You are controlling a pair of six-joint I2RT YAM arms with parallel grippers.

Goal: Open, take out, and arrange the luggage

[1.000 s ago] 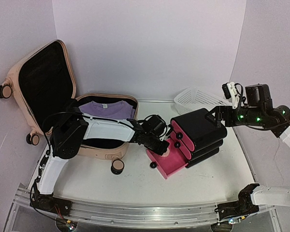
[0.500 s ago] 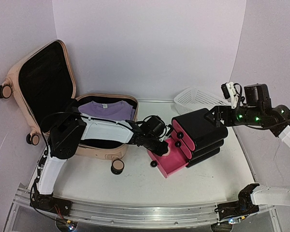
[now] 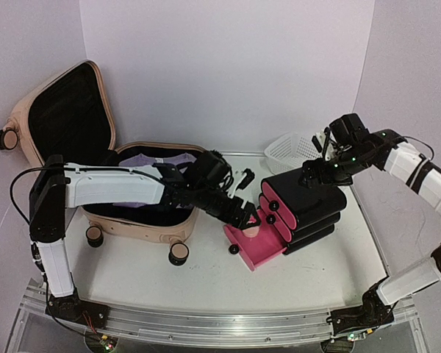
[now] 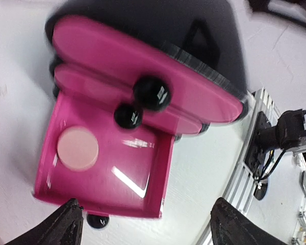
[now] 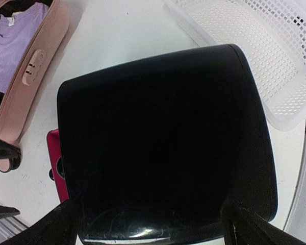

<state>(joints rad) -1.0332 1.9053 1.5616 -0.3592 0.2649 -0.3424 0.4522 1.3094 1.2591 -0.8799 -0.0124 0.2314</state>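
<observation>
The luggage [image 3: 136, 224] lies open at the left, its lid upright against the wall and a purple shirt [image 3: 158, 159] in its base; its rim [image 5: 38, 66] also shows in the right wrist view. My left gripper [image 3: 248, 216] [image 4: 153, 229] is open over the front corner of an open pink drawer [image 4: 112, 168] and holds nothing. That drawer belongs to a black-and-pink drawer box [image 3: 305, 195] and carries a pale round disc [image 4: 77, 148]. Open and empty, my right gripper [image 3: 313, 175] [image 5: 155, 227] hovers over the box's black top [image 5: 163, 132].
A white mesh basket [image 3: 294, 151] [image 5: 265, 46] stands behind the drawer box at the back right. Black round knobs [image 4: 152, 93] stick out of the pink drawer fronts. A metal rail [image 3: 206, 323] runs along the near table edge. Purple walls close in the back and sides.
My left gripper went from shut to open beside the pink drawer. The left arm's elbow swung out to the far left. The right gripper came down and shifted slightly left.
</observation>
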